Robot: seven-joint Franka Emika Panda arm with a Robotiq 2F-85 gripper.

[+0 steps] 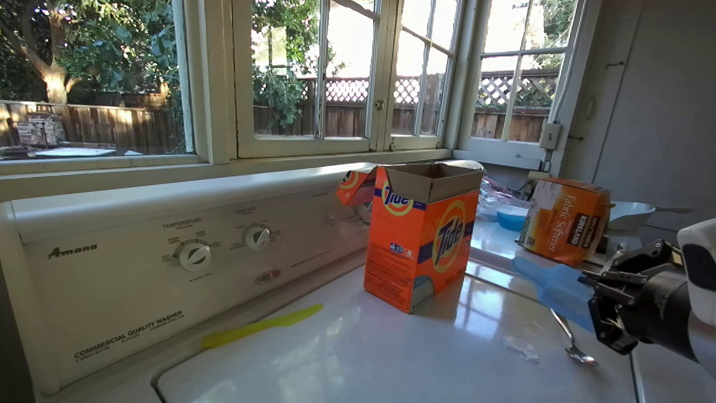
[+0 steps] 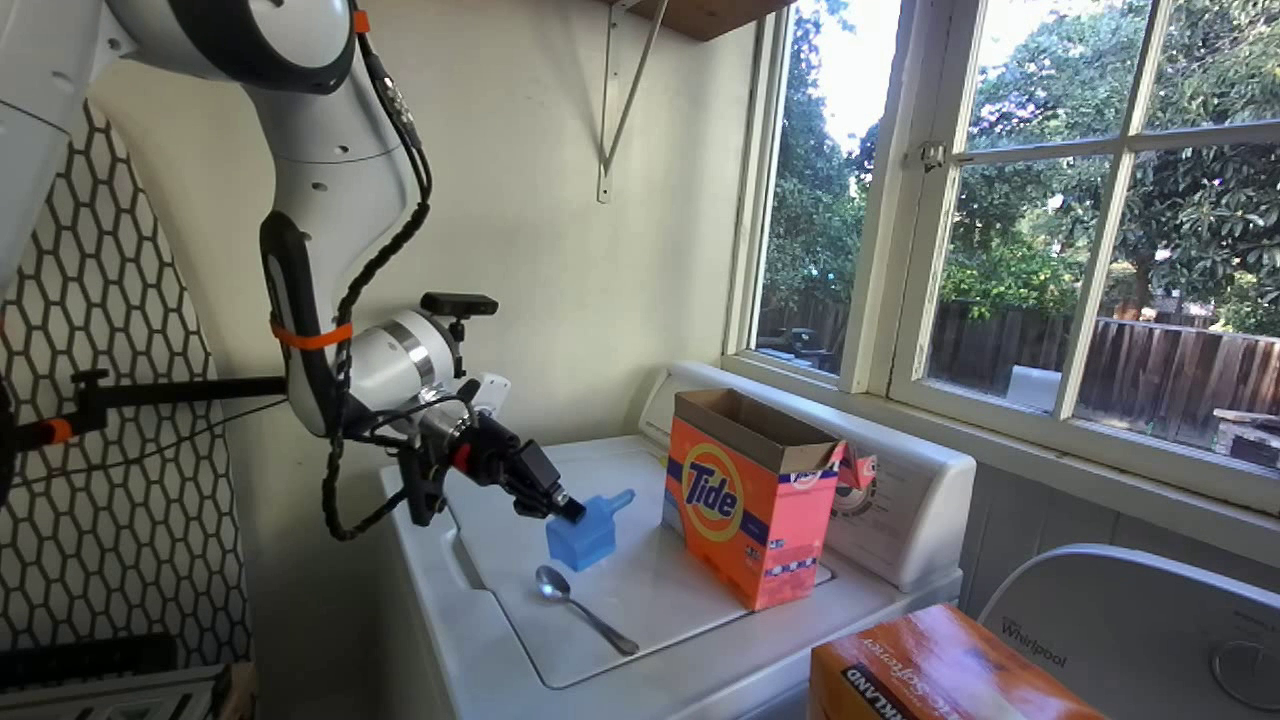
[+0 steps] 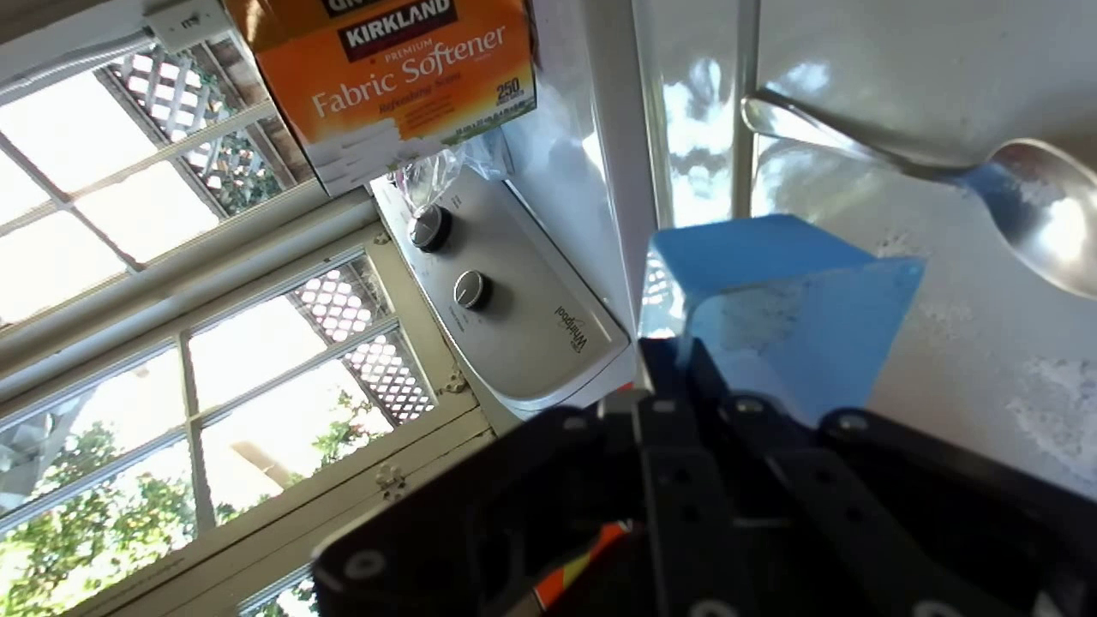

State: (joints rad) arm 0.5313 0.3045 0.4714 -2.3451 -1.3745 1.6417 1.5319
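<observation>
One blue scoop [image 2: 583, 540] is held over the white washer lid [image 2: 650, 600], near the open-topped Tide box [image 2: 745, 510]. The jaws are closed, and in the wrist view the thin wall of the scoop's cup appears to be pinched between them close to the rim, while the handle is left free and pointed roughly toward the Tide box. The cup is tilted, with its mouth turned toward the wrist camera; whether its underside is touched by the lid cannot be told. A metal spoon [image 3: 998, 193] is laid on the lid just beside the scoop, apart from it, and white powder [image 1: 521, 350] is scattered close by. A yellow-green utensil [image 1: 263, 327] is laid along the back of the lid, below the dials, and a fabric softener box [image 1: 566, 221] is seen past the lid's far edge in the same exterior view. The step in hand is judged to be the carrying or steadying of the scoop by its cup, with the pinch already made. For any move from here, a firm, even pinch is called for, since a smooth plastic wall could be pivoted or slipped between the jaws; the tilt should be governed, and clearance should be allowed from the spoon and the Tide box.
</observation>
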